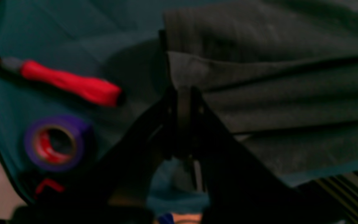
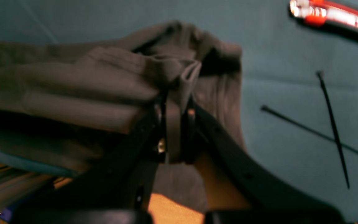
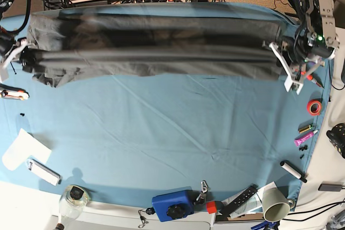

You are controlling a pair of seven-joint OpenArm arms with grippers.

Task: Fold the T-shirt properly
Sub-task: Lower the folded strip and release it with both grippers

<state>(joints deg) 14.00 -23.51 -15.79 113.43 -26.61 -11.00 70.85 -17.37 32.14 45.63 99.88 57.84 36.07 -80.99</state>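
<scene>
T-shirt point(image 3: 156, 52) is stretching in a long band across the top of your base view, over the blue cloth point(image 3: 161, 133). Your left gripper point(image 1: 183, 102) is pinching one end, your right gripper point(image 2: 176, 109) the other.

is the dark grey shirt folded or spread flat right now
Folded, roughly. The dark charcoal-grey cotton T-shirt lies as a long layered band across the blue table cloth, each end pinched by the left tool and right tool.

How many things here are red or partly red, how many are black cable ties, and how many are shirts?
Red or partly red: at least 5, the red-handled tool, the red tape roll, the purple tape roll with a red inside, the utility knife and the red block
Black cable ties: 2
Shirts: 1, the T-shirt
Total: at least 8
</scene>
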